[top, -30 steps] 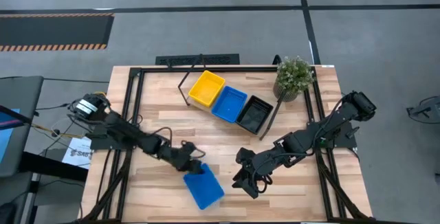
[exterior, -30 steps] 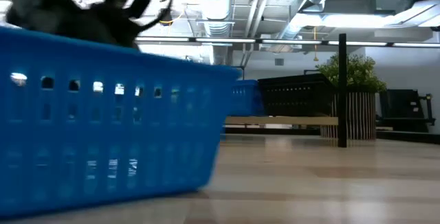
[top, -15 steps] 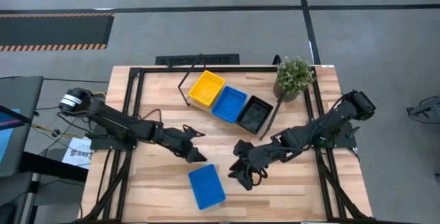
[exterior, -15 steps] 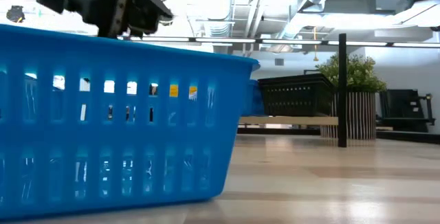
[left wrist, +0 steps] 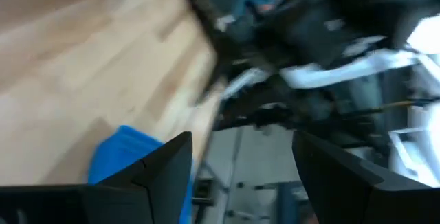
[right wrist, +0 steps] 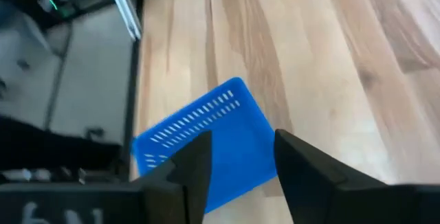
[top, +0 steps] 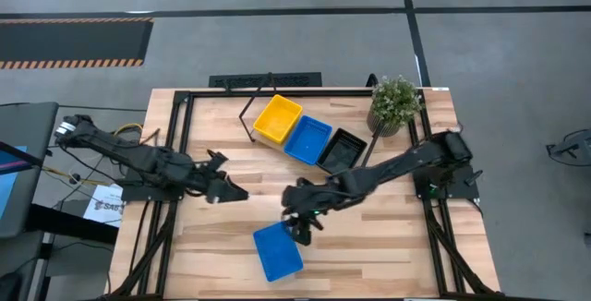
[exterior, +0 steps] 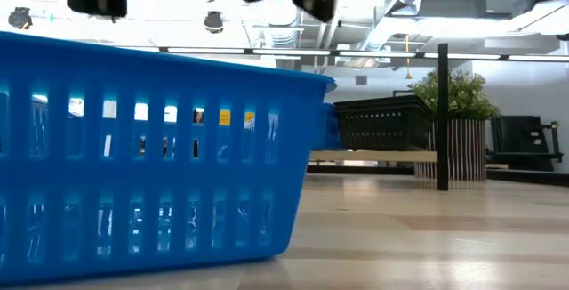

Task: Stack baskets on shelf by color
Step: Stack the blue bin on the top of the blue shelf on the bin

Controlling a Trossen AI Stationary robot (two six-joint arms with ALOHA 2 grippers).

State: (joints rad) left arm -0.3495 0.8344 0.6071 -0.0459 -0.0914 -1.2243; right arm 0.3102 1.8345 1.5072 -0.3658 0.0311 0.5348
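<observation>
A blue basket stands flat on its bottom near the table's near edge; it fills the left of the low view. My right gripper is open and hangs over that basket's far right corner, touching nothing; its wrist view shows the basket beyond the fingers. My left gripper is open and off to the basket's far left. On the shelf a yellow basket, a blue basket and a black basket stand side by side.
A potted green plant stands at the far right corner, close to the shelf's right end. The shelf's black rod legs reach down to the tabletop. Bare wood lies between the shelf and the loose blue basket and to its right.
My left gripper has come off the loose blue basket's far edge and pulled back toward the table's left edge. The basket, tipped a second ago, now lies flat. My right gripper has moved left across the table toward the basket.
</observation>
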